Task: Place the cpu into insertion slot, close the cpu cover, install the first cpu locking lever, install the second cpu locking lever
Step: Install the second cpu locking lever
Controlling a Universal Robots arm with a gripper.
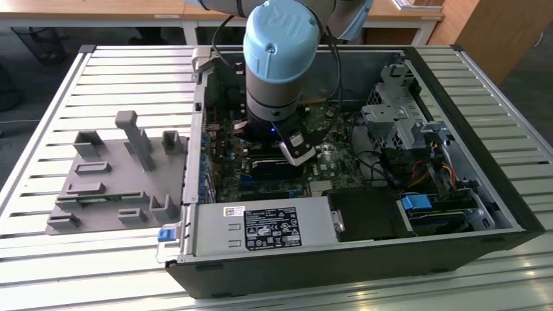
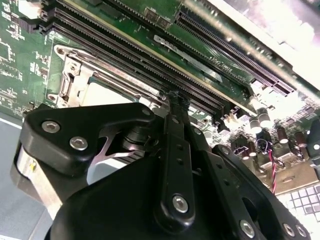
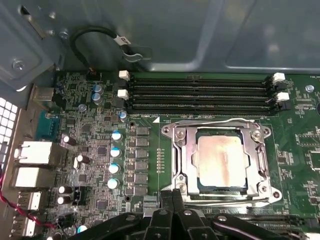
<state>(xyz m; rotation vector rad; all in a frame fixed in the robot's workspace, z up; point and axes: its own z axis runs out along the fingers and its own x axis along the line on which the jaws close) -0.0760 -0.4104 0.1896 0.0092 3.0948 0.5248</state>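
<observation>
Black gripper [image 3: 172, 197] parts sit closest to the camera in both wrist views, low over the green board [image 3: 100, 150]. Its two fingers are pressed together at the tips, with nothing held between them. The tips come down at the edge of the socket, close to a thin metal lever [image 3: 220, 201] that runs along that side.

Just past the tips lies the cpu [image 3: 222, 159]. It is already sitting flat inside the insertion slot [image 3: 206, 186], with its dull silver top facing up. The cpu cover [image 3: 181, 150] is folded down around it like a picture frame, so the chip shows through the square hole. I think this keeps the chip from sliding out of place.

Beyond the socket run the long black memory slots [image 3: 200, 92], side by side. Small round parts with blue tops [image 3: 115, 150] stand to one side.

From the exterior view, the arm [image 1: 274, 65] reaches straight down into the open computer case [image 1: 484, 194]. A grey holder tray [image 1: 103, 181] rests on the slatted table [image 1: 52, 97], on the exterior view's left of the case.
</observation>
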